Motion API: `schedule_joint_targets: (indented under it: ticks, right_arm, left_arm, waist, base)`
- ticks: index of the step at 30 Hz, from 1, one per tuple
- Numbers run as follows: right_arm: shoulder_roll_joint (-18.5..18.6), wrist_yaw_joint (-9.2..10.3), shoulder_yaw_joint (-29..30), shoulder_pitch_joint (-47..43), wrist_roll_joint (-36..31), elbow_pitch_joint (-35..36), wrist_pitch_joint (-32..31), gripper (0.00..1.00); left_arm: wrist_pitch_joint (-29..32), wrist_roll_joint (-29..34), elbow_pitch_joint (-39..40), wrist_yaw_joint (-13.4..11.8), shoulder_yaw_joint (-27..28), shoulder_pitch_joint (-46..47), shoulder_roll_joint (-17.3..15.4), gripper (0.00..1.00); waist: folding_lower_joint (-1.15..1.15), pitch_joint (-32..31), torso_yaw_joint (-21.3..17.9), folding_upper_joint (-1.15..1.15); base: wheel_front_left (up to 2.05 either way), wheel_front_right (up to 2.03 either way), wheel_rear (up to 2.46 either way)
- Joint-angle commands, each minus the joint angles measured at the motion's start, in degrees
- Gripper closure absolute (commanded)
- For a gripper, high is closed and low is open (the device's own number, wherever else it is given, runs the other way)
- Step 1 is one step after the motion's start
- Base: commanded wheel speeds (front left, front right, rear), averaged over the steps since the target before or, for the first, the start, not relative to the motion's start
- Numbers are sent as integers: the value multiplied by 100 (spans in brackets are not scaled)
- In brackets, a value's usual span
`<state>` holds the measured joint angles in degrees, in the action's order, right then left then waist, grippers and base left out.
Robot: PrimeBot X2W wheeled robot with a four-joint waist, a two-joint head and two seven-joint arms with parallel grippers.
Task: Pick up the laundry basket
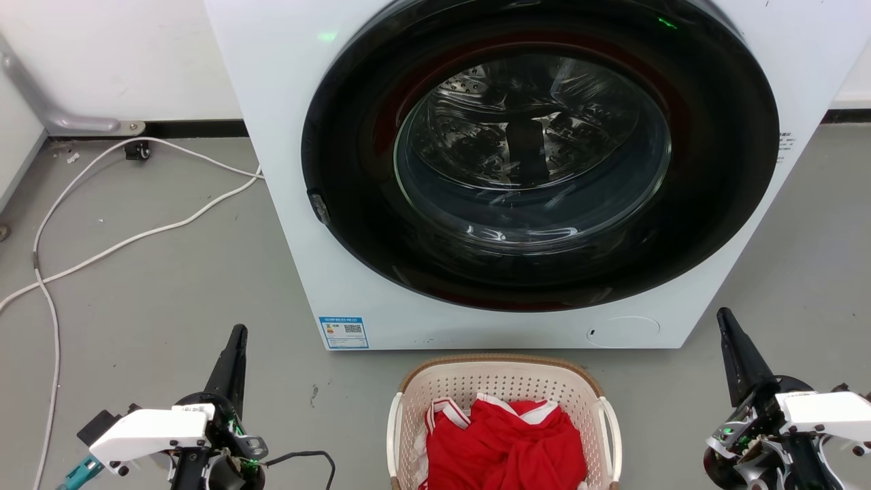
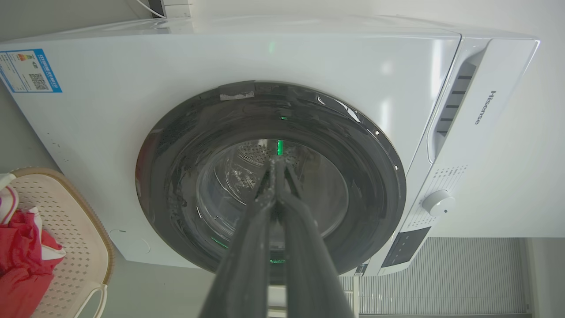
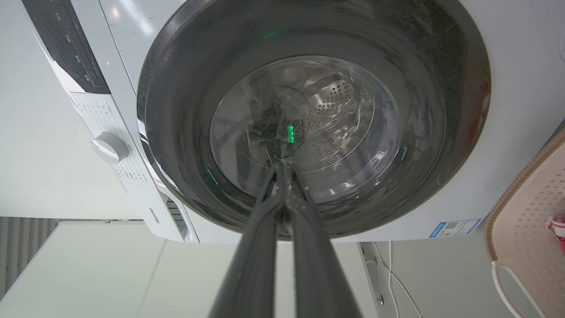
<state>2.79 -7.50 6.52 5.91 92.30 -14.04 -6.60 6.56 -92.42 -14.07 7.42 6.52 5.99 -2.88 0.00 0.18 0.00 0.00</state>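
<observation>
The laundry basket point(image 1: 415, 408), cream-white and perforated with a brown rim, sits on the floor at the bottom middle of the head view, right before the washing machine. Red and white clothes point(image 1: 503, 442) fill it. Its white side handles point(image 1: 612, 429) stand at left and right. My left gripper point(image 1: 236, 338) is shut and empty, well to the basket's left, fingers pointing up. On the far right my right gripper point(image 1: 723, 318) is likewise shut and empty. In the left wrist view the basket point(image 2: 79, 229) shows at the lower left beside my shut left gripper point(image 2: 276, 164). The right wrist view has the basket point(image 3: 529, 207) at its right edge and my right gripper point(image 3: 282, 167).
A white front-loading washing machine point(image 1: 292, 204) with a dark round door point(image 1: 354, 136) stands just behind the basket. White cables point(image 1: 136, 235) trail over the grey floor at left, and a thin black cable point(image 1: 306, 454) lies by the left arm. Bare floor lies between each gripper and the basket.
</observation>
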Motion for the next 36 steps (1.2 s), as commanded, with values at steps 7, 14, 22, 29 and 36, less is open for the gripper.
schedule_joint_targets:
  ticks: [7,14,22,29,36]
  right_arm:
    - [-9,1,-35,-90,-56,-88,86,0]
    - [-7,1,-28,-112,-569,-41,289,0]
    - [-4,1,-19,-159,-1407,157,501,0]
    - [-2,1,-35,-202,-2097,326,648,0]
    - [0,1,-96,-243,-2958,519,809,0]
  left_arm:
    - [-88,30,-54,-8,-27,-91,13,0]
    - [-290,534,49,-6,13,-97,11,0]
    - [-502,1448,253,-87,-5,-117,9,0]
    - [-649,2152,444,-227,-123,-163,7,0]
    - [-810,2901,625,-379,-225,-201,5,0]
  waist:
    - [0,3,0,0]
    - [0,9,1,0]
    - [0,14,-1,0]
    - [0,19,2,0]
    - [0,29,7,0]
  base:
    - [0,0,0]
    - [0,0,0]
    - [0,0,0]
    - [0,0,0]
    - [0,0,0]
